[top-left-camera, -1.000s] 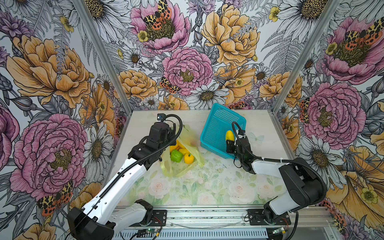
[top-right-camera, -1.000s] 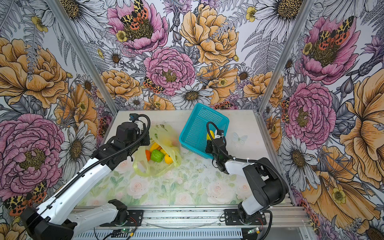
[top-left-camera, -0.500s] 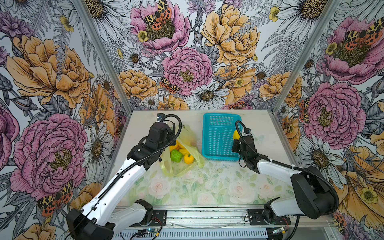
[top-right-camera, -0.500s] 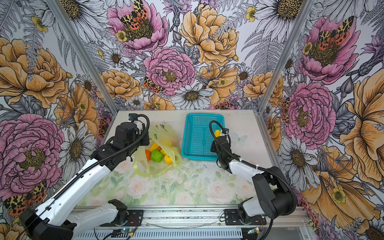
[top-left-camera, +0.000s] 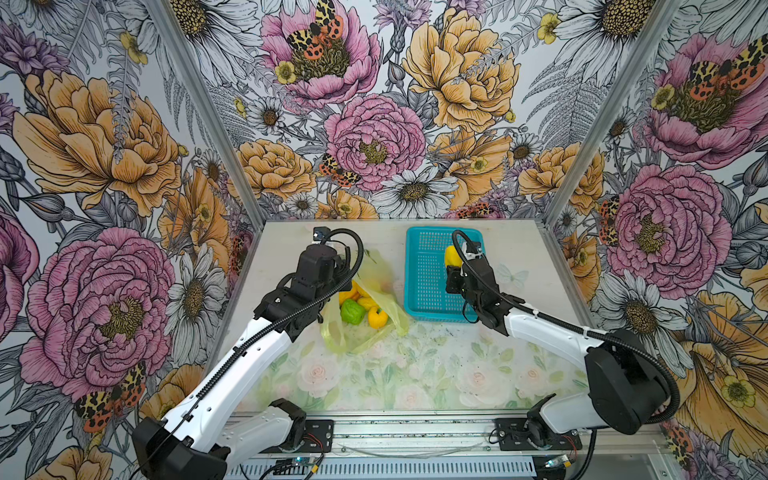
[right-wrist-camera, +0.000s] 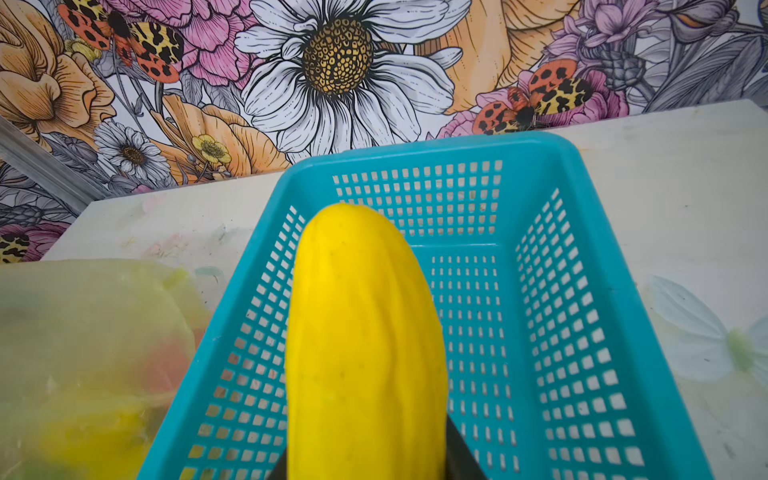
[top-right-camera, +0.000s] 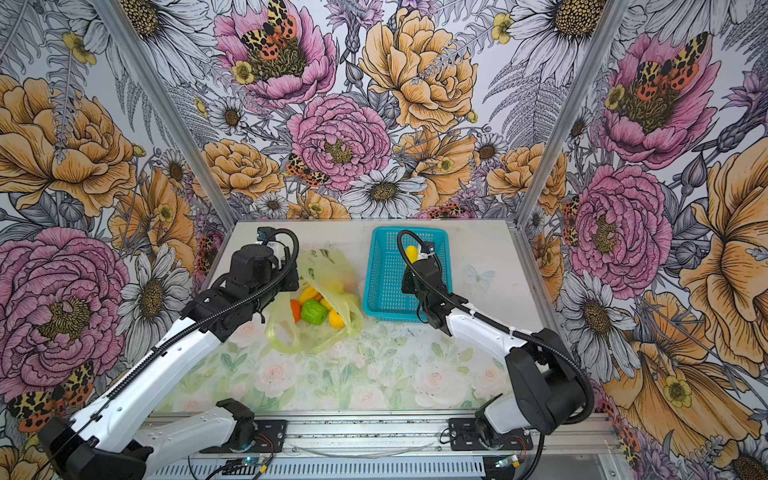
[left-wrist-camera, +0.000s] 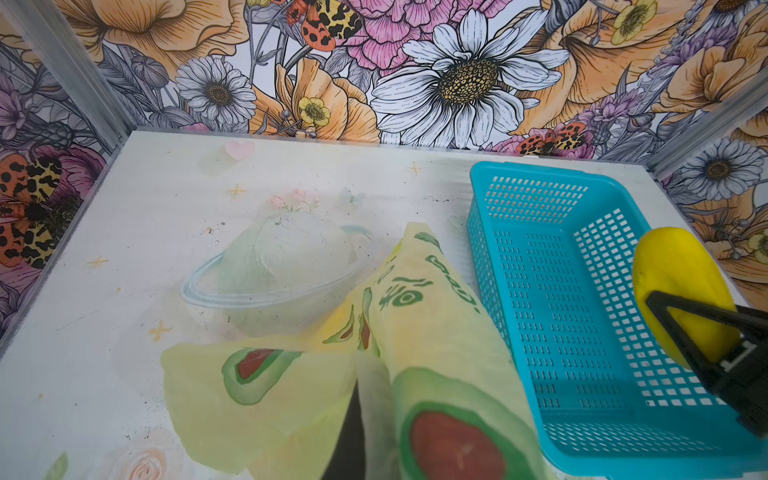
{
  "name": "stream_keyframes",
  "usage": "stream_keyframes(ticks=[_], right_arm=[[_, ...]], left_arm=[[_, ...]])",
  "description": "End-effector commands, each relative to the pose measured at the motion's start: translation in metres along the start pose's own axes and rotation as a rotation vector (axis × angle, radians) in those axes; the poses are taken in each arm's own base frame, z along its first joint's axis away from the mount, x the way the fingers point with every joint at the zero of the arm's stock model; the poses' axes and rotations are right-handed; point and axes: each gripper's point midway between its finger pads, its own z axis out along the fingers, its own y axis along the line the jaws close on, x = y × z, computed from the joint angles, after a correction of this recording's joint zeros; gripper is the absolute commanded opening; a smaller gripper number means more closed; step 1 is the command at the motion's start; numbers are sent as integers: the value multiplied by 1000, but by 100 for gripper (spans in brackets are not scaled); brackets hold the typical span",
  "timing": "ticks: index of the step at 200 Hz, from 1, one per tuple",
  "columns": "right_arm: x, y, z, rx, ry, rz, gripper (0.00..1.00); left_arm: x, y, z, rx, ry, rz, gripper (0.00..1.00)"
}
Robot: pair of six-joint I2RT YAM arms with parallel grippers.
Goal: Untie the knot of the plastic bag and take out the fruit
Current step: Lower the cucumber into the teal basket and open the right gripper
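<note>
Well, the right tool is clamped partway shut around the long yellow fruit. It hangs directly above the turquoise basket, with its long axis running along the basket's length toward the back wall. I'd judge the drop needs only a release, straight down. The left tool is fully closed, seemingly pinching the rim of the plastic bag. The bag lies just beside the basket on the left arm's side, mouth agape, with no knot visible and a green fruit among others inside. Everything sits on a pale flower-printed tabletop, boxed in by loud floral walls.
</note>
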Motion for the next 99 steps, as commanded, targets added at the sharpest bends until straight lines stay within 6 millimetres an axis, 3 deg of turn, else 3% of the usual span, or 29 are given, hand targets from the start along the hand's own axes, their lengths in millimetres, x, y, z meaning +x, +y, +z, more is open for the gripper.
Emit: stream_keyframes(ticks=[1, 40, 99], right_arm=[[19, 1, 28, 26, 82, -23, 8], [42, 6, 63, 32, 166, -31, 9], [51, 7, 72, 31, 188, -27, 30]], left_arm=[[-13, -3, -7, 10, -40, -5, 0], [-19, -5, -9, 13, -52, -3, 0], [-16, -7, -4, 7, -41, 3, 0]])
